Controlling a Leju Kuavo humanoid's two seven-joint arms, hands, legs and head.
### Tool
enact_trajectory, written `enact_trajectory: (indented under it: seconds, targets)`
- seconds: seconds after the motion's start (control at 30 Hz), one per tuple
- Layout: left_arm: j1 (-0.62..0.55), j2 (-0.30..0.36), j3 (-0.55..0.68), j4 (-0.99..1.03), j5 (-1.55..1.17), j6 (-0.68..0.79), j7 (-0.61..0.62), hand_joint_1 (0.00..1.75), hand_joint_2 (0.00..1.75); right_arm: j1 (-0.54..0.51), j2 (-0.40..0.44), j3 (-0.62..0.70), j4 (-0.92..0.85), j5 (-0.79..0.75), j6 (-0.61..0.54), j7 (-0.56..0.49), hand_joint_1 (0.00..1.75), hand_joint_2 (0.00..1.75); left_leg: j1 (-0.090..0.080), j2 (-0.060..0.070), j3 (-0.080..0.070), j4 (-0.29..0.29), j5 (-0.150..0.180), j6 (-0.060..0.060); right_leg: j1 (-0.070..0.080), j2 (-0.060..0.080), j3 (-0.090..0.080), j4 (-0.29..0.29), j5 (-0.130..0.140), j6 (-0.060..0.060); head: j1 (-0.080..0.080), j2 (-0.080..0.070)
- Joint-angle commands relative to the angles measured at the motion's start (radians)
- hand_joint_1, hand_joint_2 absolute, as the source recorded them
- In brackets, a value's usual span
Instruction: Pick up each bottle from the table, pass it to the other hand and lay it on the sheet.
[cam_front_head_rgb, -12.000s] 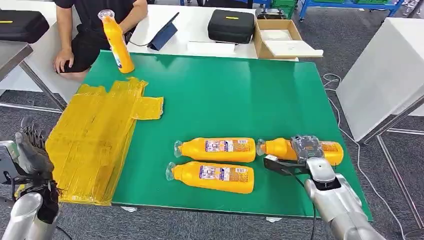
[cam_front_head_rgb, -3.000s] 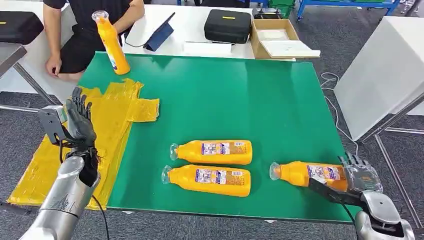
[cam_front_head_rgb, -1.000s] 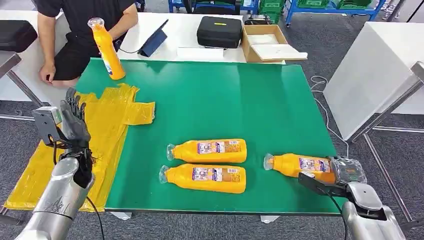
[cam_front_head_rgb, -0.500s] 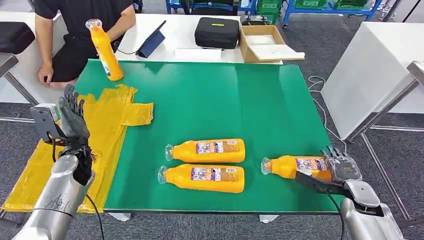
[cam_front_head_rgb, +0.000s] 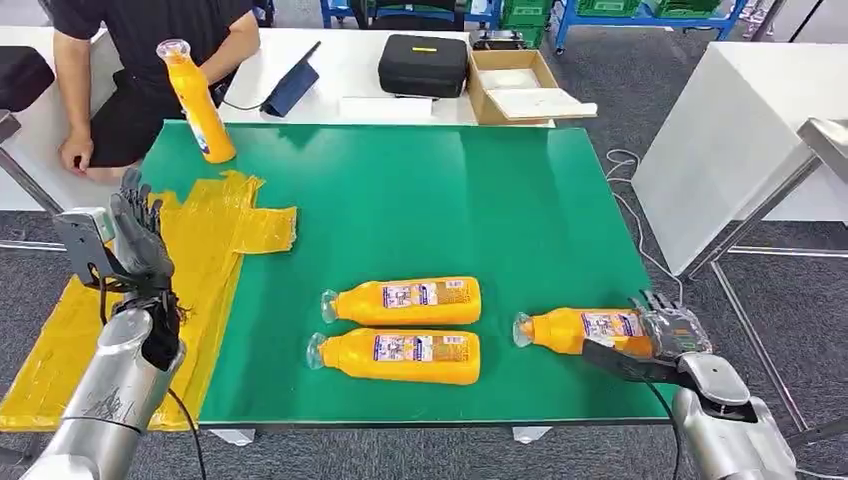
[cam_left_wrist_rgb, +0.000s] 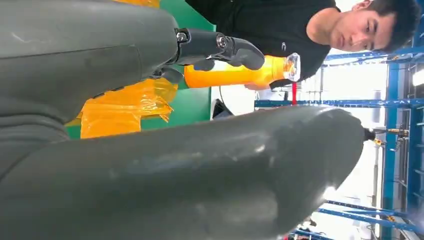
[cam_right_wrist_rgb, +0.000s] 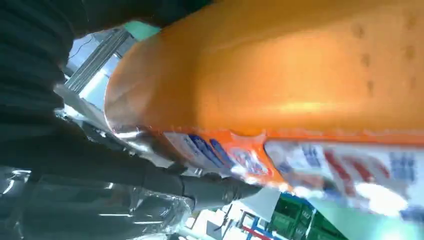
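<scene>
The bottle (cam_front_head_rgb: 580, 330) I am working on lies on its side near the right front corner of the green bench (cam_front_head_rgb: 450, 200), cap pointing left. My right hand (cam_front_head_rgb: 668, 330) is wrapped around its base end; in the right wrist view the orange body (cam_right_wrist_rgb: 300, 75) presses close against the palm with a dark finger (cam_right_wrist_rgb: 200, 187) curled under it, so I judge the hold closed on it, though the bottle looks to be resting on the bench, not lifted.

Two more bottles (cam_front_head_rgb: 400, 300) (cam_front_head_rgb: 395, 356) lie side by side to the left, close to the cap of mine. A fourth bottle (cam_front_head_rgb: 198, 102) stands upright at the far left corner, by a seated person (cam_front_head_rgb: 150, 60).

My left hand (cam_front_head_rgb: 140, 245) is raised over the yellow sheet (cam_front_head_rgb: 150, 290), fingers spread, holding nothing.

To do this step well, I would lift straight up, keep the bottle level, carry it left above the other two, and bring the cap end toward the left hand. Holding only the base, the far end may sag, so I should move slowly.
</scene>
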Motion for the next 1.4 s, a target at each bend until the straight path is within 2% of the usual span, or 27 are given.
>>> enact_trajectory:
  seconds: [0.03,0.07,0.1,0.13,0.17,0.2,0.23,0.27,0.33,0.37,0.43,0.47,0.5,0.53,0.6,0.67,0.7,0.73,0.77,0.83,0.9,1.1,1.2,1.4]
  targets:
    - [0.007,0.003,0.023,0.054,-0.008,0.005,0.002,0.0,0.0,0.021,0.065,0.115,0.15,-0.04,0.016,-0.038,1.75,1.75,-0.001,-0.009,-0.023,0.001,0.009,-0.003,-0.001,-0.005,-0.022,0.002,0.007,-0.002,0.002,0.0]
    - [0.007,0.003,0.023,0.054,-0.008,0.005,0.002,0.0,0.0,0.021,0.065,0.115,0.15,-0.04,0.016,-0.038,1.75,1.75,0.002,0.004,-0.017,0.002,0.007,-0.005,0.002,-0.008,-0.009,0.002,0.003,-0.003,-0.001,0.0]
    - [0.008,0.007,0.029,0.057,-0.005,0.003,-0.001,0.0,0.0,0.012,0.063,0.131,0.16,-0.047,0.022,-0.048,1.75,1.75,0.004,0.008,-0.011,0.005,0.004,-0.005,0.002,-0.006,-0.007,0.004,0.008,-0.01,0.0,0.0]
    - [0.011,0.009,0.031,0.056,-0.003,0.002,-0.004,0.0,0.0,0.006,0.063,0.142,0.168,-0.056,0.021,-0.055,1.75,1.75,0.001,0.0,-0.023,0.002,0.009,-0.006,-0.001,-0.012,-0.019,0.004,0.011,-0.01,0.0,0.0]
    - [0.013,0.013,0.035,0.055,-0.002,0.001,-0.006,0.0,0.0,0.001,0.065,0.149,0.172,-0.065,0.021,-0.058,1.75,1.75,0.004,0.01,-0.013,0.0,0.007,-0.006,0.002,-0.006,-0.009,-0.001,0.016,-0.01,-0.001,0.0]
    - [0.013,0.013,0.035,0.055,-0.002,0.001,-0.006,0.0,0.0,0.001,0.065,0.149,0.172,-0.065,0.021,-0.058,1.75,1.75,0.003,0.006,-0.019,0.001,0.008,-0.008,0.001,-0.008,-0.012,0.002,0.016,-0.011,0.0,0.0]
    - [0.015,0.015,0.036,0.056,-0.002,0.001,-0.006,0.0,0.0,0.001,0.068,0.15,0.172,-0.065,0.021,-0.058,1.75,1.75,0.006,0.01,-0.014,0.001,0.008,-0.008,0.003,-0.006,-0.006,0.0,0.018,-0.012,-0.001,0.0]
    - [0.015,0.015,0.036,0.056,-0.002,0.001,-0.006,0.0,0.0,0.001,0.068,0.15,0.172,-0.065,0.021,-0.058,1.75,1.75,0.005,0.007,-0.019,0.001,0.009,-0.01,0.002,-0.007,-0.01,0.001,0.019,-0.012,0.0,0.0]
    - [0.015,0.015,0.036,0.056,-0.002,0.001,-0.006,0.0,0.0,0.001,0.068,0.15,0.172,-0.065,0.021,-0.058,1.75,1.75,0.008,0.01,-0.016,0.001,0.009,-0.011,0.003,-0.006,-0.008,0.001,0.02,-0.015,-0.001,0.0]
    - [0.015,0.015,0.036,0.056,-0.002,0.001,-0.006,0.0,0.0,0.001,0.068,0.15,0.172,-0.065,0.021,-0.058,1.75,1.75,0.007,0.006,-0.02,0.0,0.011,-0.012,0.002,-0.009,-0.012,0.0,0.02,-0.015,0.0,0.0]
    - [0.024,0.012,0.041,0.042,0.0,0.002,-0.008,0.0,0.0,-0.005,0.066,0.168,0.179,-0.085,0.013,-0.057,1.75,1.75,0.01,0.01,-0.018,0.002,0.008,-0.012,0.005,-0.007,-0.01,0.001,0.019,-0.015,0.0,0.0]
    - [0.031,0.013,0.044,0.035,-0.001,0.004,-0.008,0.0,0.0,-0.007,0.067,0.168,0.176,-0.092,0.007,-0.055,1.75,1.75,0.009,0.008,-0.021,0.0,0.011,-0.012,0.005,-0.008,-0.013,-0.001,0.021,-0.015,0.0,0.0]
    - [0.041,0.015,0.05,0.023,-0.001,0.006,-0.007,0.0,0.0,-0.009,0.067,0.166,0.164,-0.105,-0.014,-0.046,1.75,1.75,0.011,0.011,-0.017,0.001,0.008,-0.013,0.007,-0.006,-0.009,0.0,0.019,-0.015,0.0,0.0]
    - [0.049,0.017,0.054,0.016,0.0,0.005,-0.007,0.0,0.0,-0.013,0.065,0.166,0.152,-0.112,-0.019,-0.046,1.75,1.75,0.01,0.008,-0.021,0.0,0.01,-0.013,0.005,-0.007,-0.013,0.0,0.021,-0.015,0.0,0.0]
    - [0.071,0.011,0.075,-0.01,-0.002,0.001,-0.003,0.0,0.0,-0.009,0.042,0.17,0.042,-0.145,-0.04,-0.035,1.75,1.75,0.011,0.012,-0.018,0.001,0.009,-0.014,0.007,-0.005,-0.011,0.001,0.02,-0.015,-0.001,0.0]
    - [0.08,0.006,0.085,-0.019,-0.007,-0.002,-0.001,0.0,0.0,0.004,0.022,0.175,-0.049,-0.168,0.008,-0.019,1.75,1.75,0.012,0.014,-0.015,0.002,0.007,-0.015,0.008,-0.003,-0.007,0.002,0.019,-0.015,0.0,0.0]
    - [0.083,0.003,0.09,-0.022,-0.009,-0.004,-0.001,0.0,0.0,0.015,0.013,0.17,-0.102,-0.181,0.006,-0.012,1.75,1.75,0.007,0.006,-0.025,-0.003,0.013,-0.015,0.003,-0.008,-0.018,0.001,0.022,-0.015,-0.001,0.0]
    - [0.089,0.0,0.096,-0.029,-0.01,-0.006,-0.001,0.0,0.0,0.026,-0.001,0.166,-0.164,-0.192,-0.004,-0.009,1.75,1.75,0.011,0.013,-0.017,0.001,0.008,-0.016,0.007,-0.004,-0.01,0.001,0.02,-0.016,0.0,0.0]
    - [0.097,-0.004,0.104,-0.036,-0.013,-0.008,-0.001,0.0,0.0,0.044,-0.022,0.154,-0.268,-0.215,0.021,0.002,1.75,1.75,0.009,0.008,-0.022,-0.001,0.011,-0.016,0.005,-0.007,-0.015,0.001,0.021,-0.016,-0.001,0.0]
    - [0.112,-0.011,0.116,-0.051,-0.017,-0.012,-0.001,0.0,0.0,0.083,-0.052,0.113,-0.456,-0.235,0.069,0.029,1.75,1.75,0.011,0.009,-0.014,0.001,0.007,-0.016,0.007,-0.007,-0.008,0.001,0.018,-0.016,-0.001,0.0]
    - [0.126,-0.018,0.124,-0.061,-0.021,-0.018,0.0,0.0,0.0,0.119,-0.062,0.067,-0.584,-0.239,0.115,0.041,1.75,1.75,0.009,0.001,-0.017,0.0,0.013,-0.018,0.005,-0.012,-0.009,0.002,0.019,-0.017,-0.001,0.0]
    - [0.127,-0.023,0.128,-0.061,-0.022,-0.022,0.0,0.0,0.0,0.141,-0.056,0.043,-0.612,-0.23,0.125,0.042,1.75,1.75,0.003,-0.02,-0.031,-0.001,0.016,-0.017,0.001,-0.03,-0.021,0.007,0.013,-0.016,-0.002,0.0]
    - [0.129,-0.041,0.126,-0.064,-0.031,-0.034,0.002,0.0,0.0,0.2,-0.069,-0.012,-0.753,-0.22,0.12,0.039,1.75,1.75,0.006,-0.019,-0.039,0.0,0.019,-0.016,0.004,-0.031,-0.029,0.005,0.017,-0.016,-0.001,0.0]
    - [0.131,-0.075,0.118,-0.074,-0.048,-0.036,0.008,0.0,0.0,0.272,-0.056,-0.078,-0.918,-0.191,0.163,0.045,1.75,1.75,0.005,-0.024,-0.043,-0.001,0.019,-0.016,0.002,-0.035,-0.031,0.006,0.015,-0.015,-0.001,0.0]
